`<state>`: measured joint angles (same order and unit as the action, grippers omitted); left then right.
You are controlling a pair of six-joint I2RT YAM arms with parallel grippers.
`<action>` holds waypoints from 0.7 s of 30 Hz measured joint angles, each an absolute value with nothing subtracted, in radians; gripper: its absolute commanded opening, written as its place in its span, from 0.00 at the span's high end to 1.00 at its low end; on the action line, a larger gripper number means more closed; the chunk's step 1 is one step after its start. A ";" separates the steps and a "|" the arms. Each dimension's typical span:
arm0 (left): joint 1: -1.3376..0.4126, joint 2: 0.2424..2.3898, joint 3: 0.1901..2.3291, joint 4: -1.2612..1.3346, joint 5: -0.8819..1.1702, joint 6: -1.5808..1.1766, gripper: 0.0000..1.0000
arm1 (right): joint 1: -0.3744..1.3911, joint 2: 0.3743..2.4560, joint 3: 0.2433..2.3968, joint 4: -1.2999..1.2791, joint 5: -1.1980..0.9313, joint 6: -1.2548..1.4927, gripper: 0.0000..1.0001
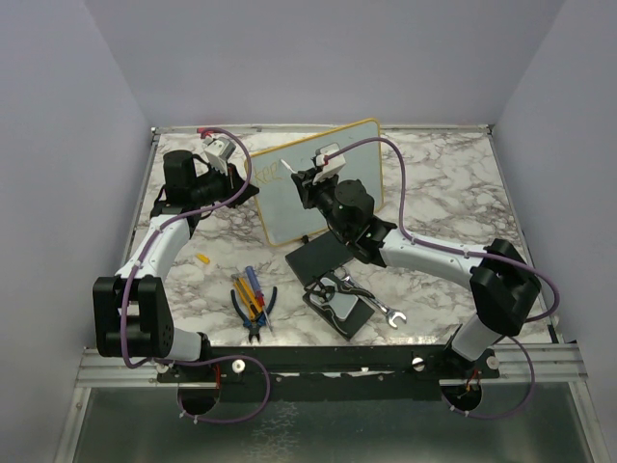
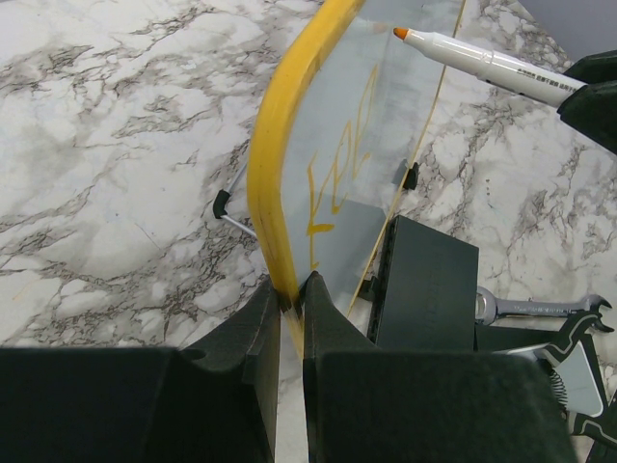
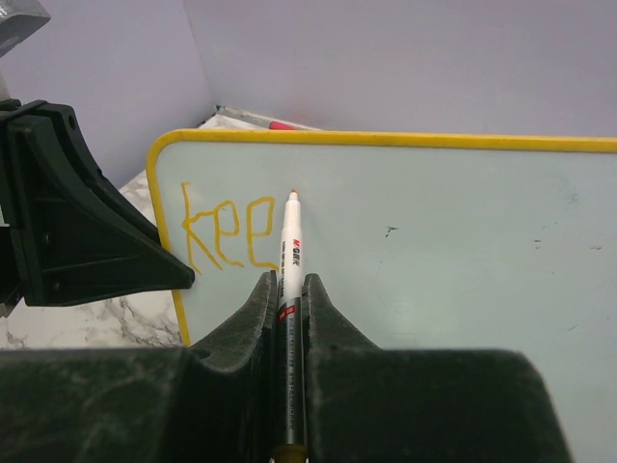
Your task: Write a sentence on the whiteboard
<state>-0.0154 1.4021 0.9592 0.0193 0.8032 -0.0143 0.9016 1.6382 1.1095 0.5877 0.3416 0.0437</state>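
Right wrist view first: the marker point(image 3: 289, 253) is clamped between the closed fingers of the right gripper point(image 3: 288, 282). Its barrel runs straight ahead and its orange tip is up at the whiteboard point(image 3: 443, 231). Whether the tip is actually touching cannot be told. Red print is carried on the white barrel, but it is too small to be read with confidence. Just left of the tip, the writing point(image 3: 224, 236) can be read as "kee" in yellow-orange strokes. It sits inside the yellow frame near the board's upper left corner. Further left of the marker, the left gripper point(image 3: 77, 222) is seen only as a black wedge at the board's edge.

Over to the left wrist view, where that grip is made plain. The fingers point(image 2: 265, 323) are closed on the yellow frame itself, which is pinched between them. From here the strokes are seen edge-on and slanted, so no letters can be made out. Just right of these fingers a black pad point(image 2: 424, 285) is shown, with a wrench point(image 2: 540, 307) beyond it.

Top view now, and the wider layout is given. The board stands tilted on the marble table point(image 1: 443, 183), held by the left gripper. Below the right gripper lies the pad. Screwdrivers and pliers point(image 1: 253, 301) are laid nearer the left arm's base, and a small yellow piece point(image 1: 202, 258) lies beside them.
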 measured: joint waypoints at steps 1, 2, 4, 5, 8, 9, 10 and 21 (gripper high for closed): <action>-0.015 1.402 0.959 0.020 0.803 -0.014 1.00 | 0.902 1.638 1.110 0.588 0.342 0.044 0.99; -0.015 1.402 0.959 0.020 0.803 -0.014 1.00 | 0.902 1.638 1.110 0.587 0.342 0.044 0.99; -0.015 1.402 0.959 0.020 0.803 -0.014 1.00 | 0.902 1.638 1.110 0.588 0.342 0.044 0.99; -0.015 1.402 0.959 0.020 0.803 -0.014 1.00 | 0.902 1.638 1.110 0.588 0.342 0.044 0.99; -0.015 1.402 0.959 0.020 0.803 -0.014 1.00 | 0.902 1.641 1.110 0.589 0.342 0.044 0.99; -0.015 1.402 0.959 0.020 0.803 -0.014 1.00 | 0.902 1.642 1.110 0.589 0.342 0.044 0.99; -0.015 1.402 0.959 0.020 0.803 -0.014 1.00 | 0.902 1.643 1.110 0.589 0.342 0.044 0.99; -0.015 1.402 0.959 0.020 0.803 -0.014 1.00 | 0.902 1.658 1.110 0.590 0.343 0.052 0.99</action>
